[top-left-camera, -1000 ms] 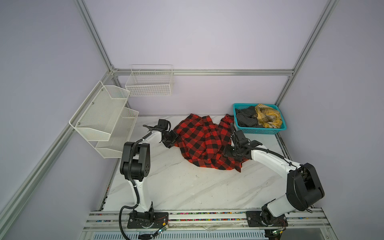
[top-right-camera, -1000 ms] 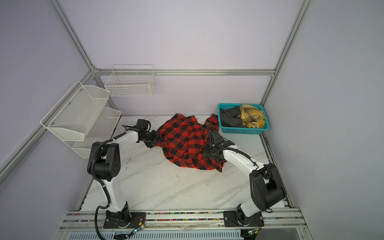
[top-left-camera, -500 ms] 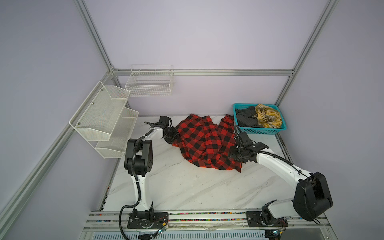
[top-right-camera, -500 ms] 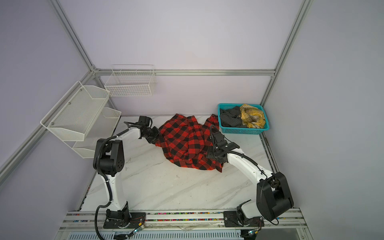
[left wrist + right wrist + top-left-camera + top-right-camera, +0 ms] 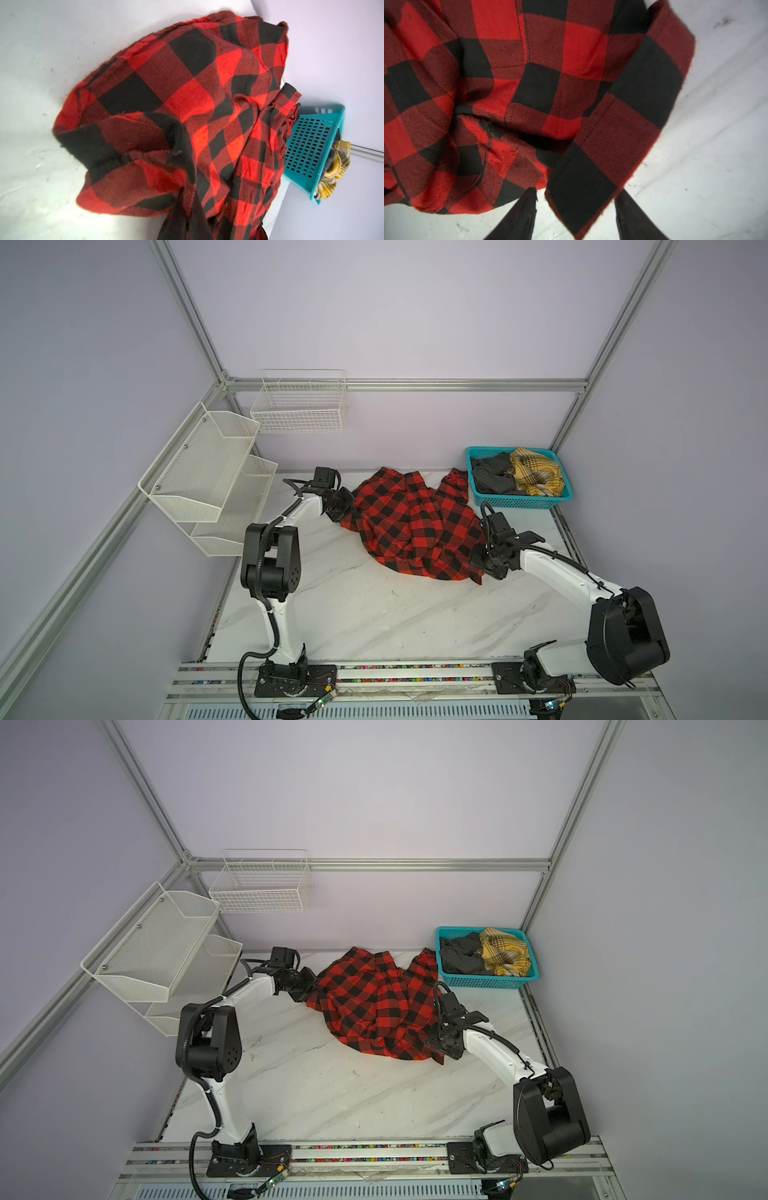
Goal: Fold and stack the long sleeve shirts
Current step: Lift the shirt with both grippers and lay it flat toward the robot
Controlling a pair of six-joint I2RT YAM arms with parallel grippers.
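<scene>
Flannel shirt [image 5: 415, 526], crumpled on table [image 5: 374, 614], is pinched at one edge by tightly closed left gripper [image 5: 347, 512]; right gripper [image 5: 577, 190] fingers [image 5: 525, 214] are spread astride another edge.

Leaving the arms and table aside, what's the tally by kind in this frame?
1 teal plastic basket
1 white wire basket, on the back wall
1 white mesh shelf rack
3 garments: red-and-black check shirt on the table; dark grey garment and yellow plaid garment in the teal plastic basket
Total: 6
</scene>
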